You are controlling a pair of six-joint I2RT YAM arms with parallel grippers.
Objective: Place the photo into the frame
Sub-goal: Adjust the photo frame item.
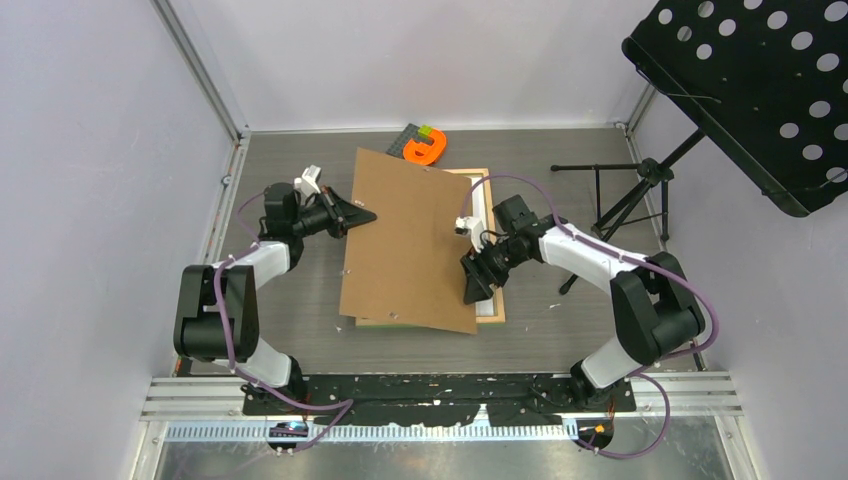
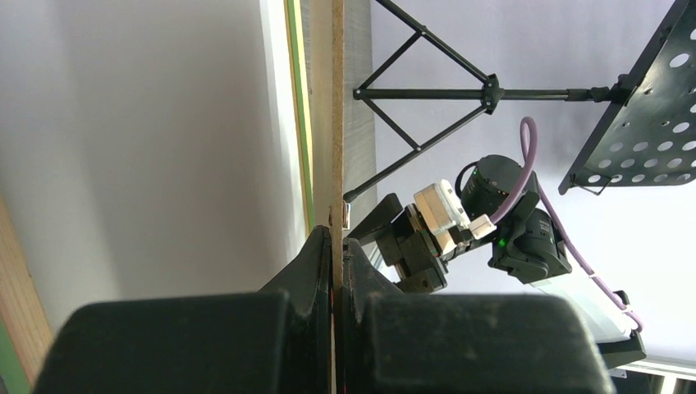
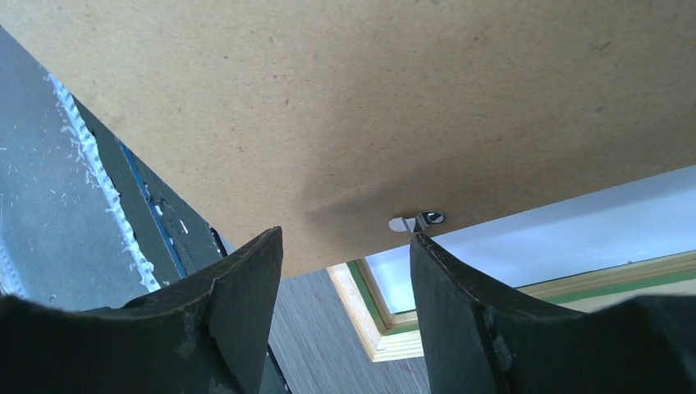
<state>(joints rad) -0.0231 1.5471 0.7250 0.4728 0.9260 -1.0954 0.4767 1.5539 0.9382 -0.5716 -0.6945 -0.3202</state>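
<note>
Over the frame (image 1: 494,308), brown backing board (image 1: 410,240), left hand (image 1: 364,214) clamped on it, right hand (image 1: 472,288) apart

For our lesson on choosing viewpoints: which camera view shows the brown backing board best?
The top external view: the whole backing board shows, lying askew over the frame. The left wrist view gives only its thin edge, pinched in the left gripper; the right wrist view gives part of one face.

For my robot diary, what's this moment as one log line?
left gripper: shut on backing board | right gripper: open by board edge | frame: lying under board
</note>
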